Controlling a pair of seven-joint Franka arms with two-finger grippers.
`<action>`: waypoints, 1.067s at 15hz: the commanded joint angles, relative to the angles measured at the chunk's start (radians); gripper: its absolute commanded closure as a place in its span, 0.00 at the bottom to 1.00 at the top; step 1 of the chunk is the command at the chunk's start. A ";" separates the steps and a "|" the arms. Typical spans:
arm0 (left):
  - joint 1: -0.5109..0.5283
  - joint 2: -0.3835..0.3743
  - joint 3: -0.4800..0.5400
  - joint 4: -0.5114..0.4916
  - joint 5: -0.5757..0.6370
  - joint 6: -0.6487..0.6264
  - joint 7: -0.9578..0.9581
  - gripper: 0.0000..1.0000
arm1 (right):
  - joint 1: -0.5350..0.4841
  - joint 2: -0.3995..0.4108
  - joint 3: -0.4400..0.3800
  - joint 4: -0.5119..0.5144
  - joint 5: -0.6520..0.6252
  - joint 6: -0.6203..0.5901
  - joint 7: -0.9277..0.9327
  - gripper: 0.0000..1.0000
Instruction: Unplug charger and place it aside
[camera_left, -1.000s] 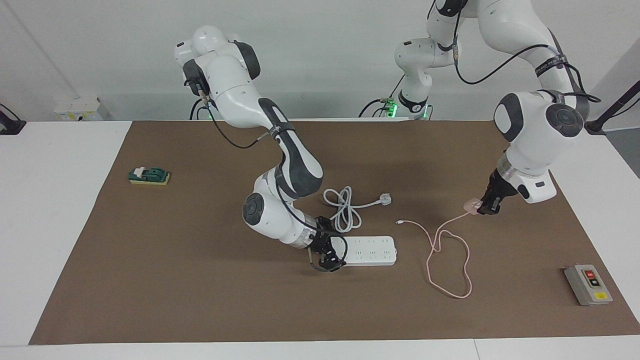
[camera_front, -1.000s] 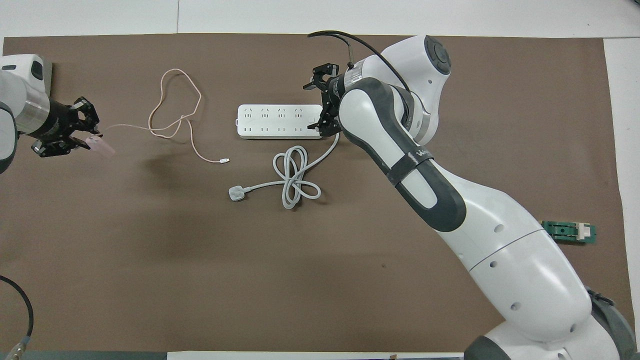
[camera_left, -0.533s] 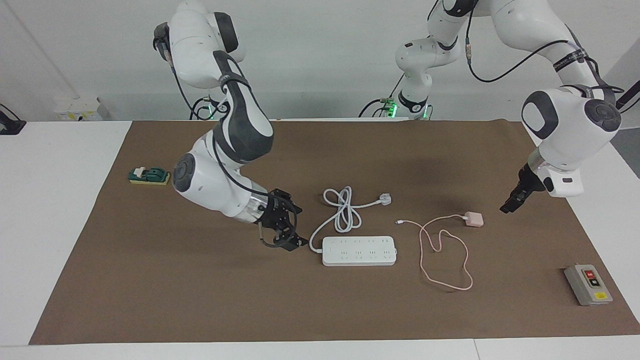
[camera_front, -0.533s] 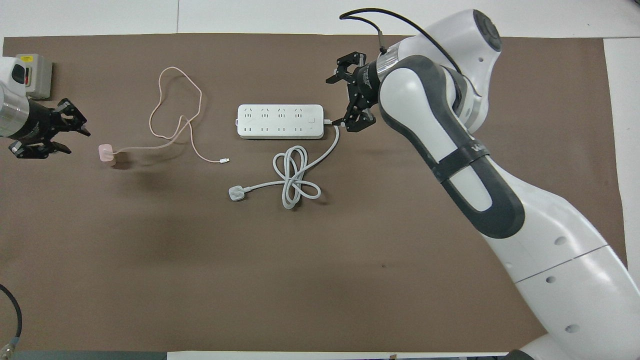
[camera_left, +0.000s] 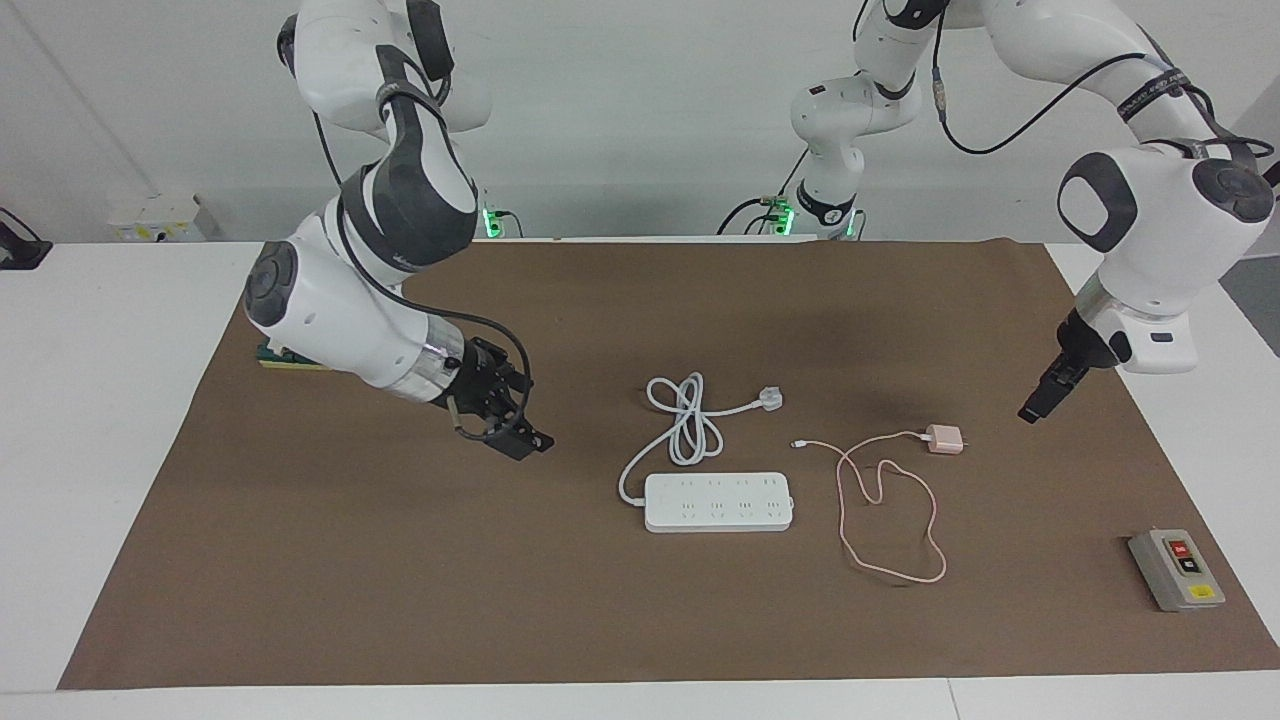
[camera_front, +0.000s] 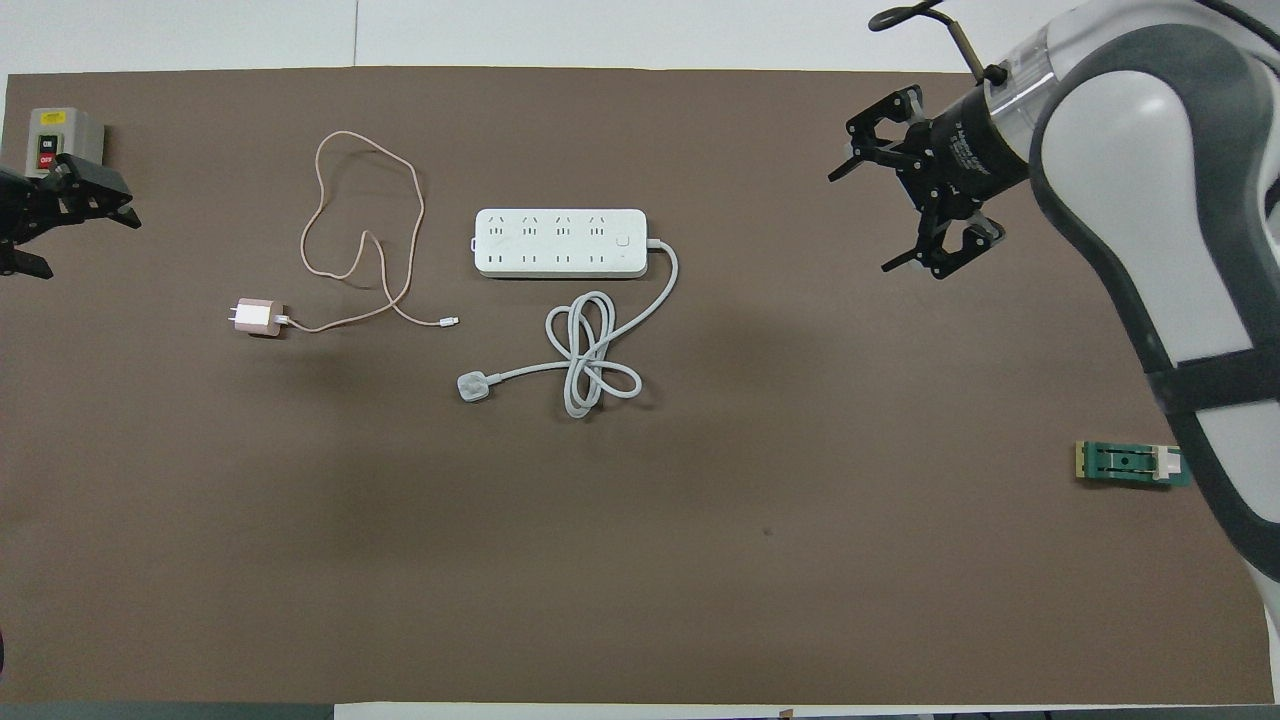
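Left gripper (camera_left: 1033, 412): mine, raised over the brown mat (camera_left: 330, 560) at the left arm's end of the table, its fingers spread and empty; in the overhead view (camera_front: 75, 225) it sits at the picture's edge, just beside the grey switch box.
Right gripper (camera_left: 520, 440): mine too, raised over bare mat toward the right arm's end, well apart from the power strip; its fingers stand wide open with nothing between them (camera_front: 905, 215).
Green block (camera_front: 1132, 464): nearest to me of the loose things, flat on the mat at the right arm's end, with a white piece on top; my right arm partly hides it in the facing view.
White plug (camera_left: 768, 399): on the mat near the middle, at the end of the thick white cord (camera_left: 685, 420), which lies coiled in loops between the plug and the strip.
Charger (camera_left: 945, 439): small pale pink cube, lying free on the mat toward the left arm's end, out of every socket and touched by neither gripper; its prongs point away from the strip in the overhead view (camera_front: 257, 316).
Pink cable (camera_left: 890, 520): runs from the charger in a loose loop farther from me, its free connector end lying between the charger and the strip.
Power strip (camera_left: 718, 502): white, flat, farther from me than its coiled cord, all sockets bare.
Grey switch box (camera_left: 1176, 569): farthest, at the mat's corner at the left arm's end, red and dark buttons up.
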 joint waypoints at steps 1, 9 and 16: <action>-0.003 -0.003 0.007 0.057 0.014 -0.094 0.169 0.00 | -0.040 -0.076 0.009 -0.048 -0.099 -0.050 -0.207 0.00; -0.028 -0.095 -0.013 0.054 -0.004 -0.187 0.214 0.00 | -0.096 -0.195 0.009 -0.064 -0.311 -0.108 -0.845 0.00; -0.068 -0.197 -0.036 0.011 -0.009 -0.284 0.217 0.00 | -0.133 -0.277 0.009 -0.093 -0.403 -0.108 -1.199 0.00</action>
